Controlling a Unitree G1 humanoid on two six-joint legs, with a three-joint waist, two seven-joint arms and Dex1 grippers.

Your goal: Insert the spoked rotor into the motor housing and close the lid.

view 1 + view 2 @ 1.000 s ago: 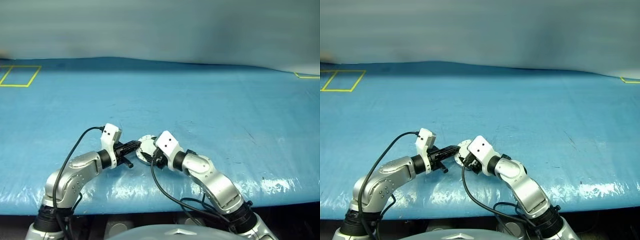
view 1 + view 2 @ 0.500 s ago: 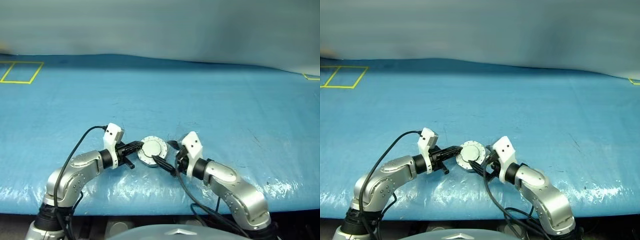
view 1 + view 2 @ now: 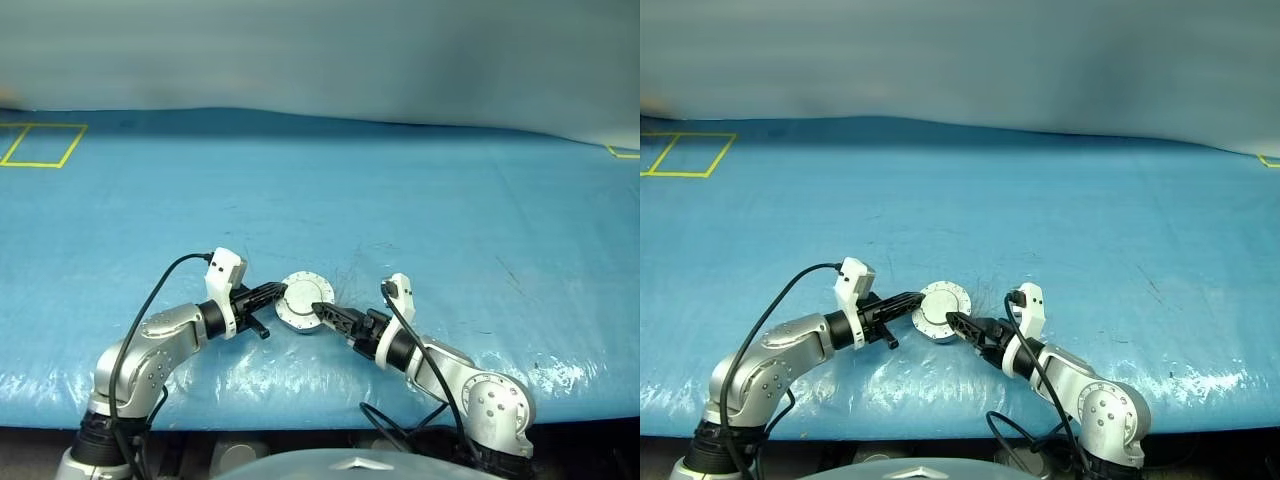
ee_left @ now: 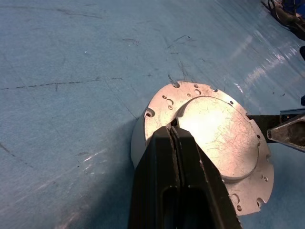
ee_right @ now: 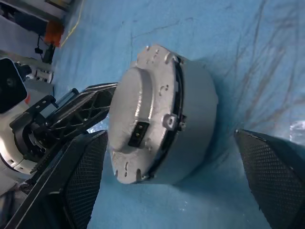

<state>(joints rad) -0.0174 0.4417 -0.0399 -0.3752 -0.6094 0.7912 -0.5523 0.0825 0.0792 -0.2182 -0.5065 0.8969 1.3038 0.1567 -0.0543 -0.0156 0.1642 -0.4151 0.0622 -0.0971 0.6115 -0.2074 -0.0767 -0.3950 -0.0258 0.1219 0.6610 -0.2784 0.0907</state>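
I've got both arms in low over the near edge of the bench, a broad surface under a blue, scuffed plastic sheet.

Left pincer: black fingers pressed fully together, nothing between them. Tips rest on the left rim of the lid, on its top face.

Right pincer: spread wide, gripping nothing. In the right wrist view its two mesh-faced black fingers stand either side of the motor with blue sheet showing between each pad and the metal. From the head views one fingertip sits just at the unit's right edge; can't tell if it actually touches.

Motor housing: shallow round silver-grey metal cup, plain smooth side wall, sitting on the sheet between the two pincers, near the bench's front edge.

Lid: round grey metal disc, same diameter as the cup, lying closed on top of it. Outer face up, with a raised circular centre covered in fine scratches, and a flat outer ring with small holes and notches. The right wrist view shows a thin dark seam between lid and cup, a small lug at the rim and a small dark rectangular slot in the raised centre's side.

Farther back: yellow tape rectangle at the far left of the sheet, and a yellow tape corner far right.
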